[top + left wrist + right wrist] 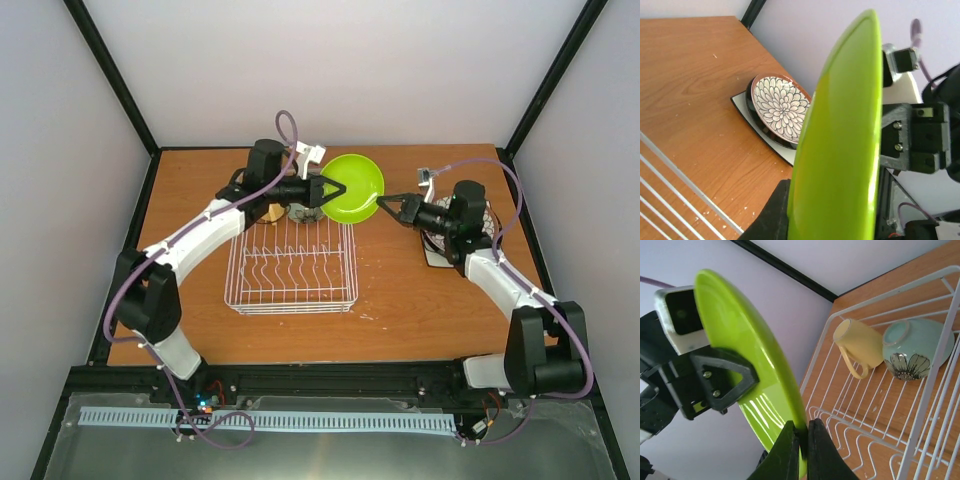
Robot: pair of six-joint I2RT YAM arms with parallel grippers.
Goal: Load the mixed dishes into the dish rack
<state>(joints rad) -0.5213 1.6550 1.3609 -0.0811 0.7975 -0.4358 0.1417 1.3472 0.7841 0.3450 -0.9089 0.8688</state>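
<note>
Lime plate (358, 185) hangs tilted, face up, in the air over the far end of the rack (290, 275), gripped from both sides. The left end effector (335, 188) looks clamped on its left rim, and the right end effector (383, 207) pinches the opposite rim between closed fingers. That double hold looks like the weak spot to me. If one arm pulls while the other has not let go, the glossy plate could twist or slide out. If one lets go before the other's bite is firm, the plate drops. Below it to the left lie the cup (857, 342) and the bowl (920, 342), side by side in the rack's far end, so a fall could hit them. They also take up that end, so the plate would have to go into the free prongs nearer the arms. On the right of the desk (420, 310), the petal plate (780, 107) lies flat, well clear of the rack, with the right arm over it.
</note>
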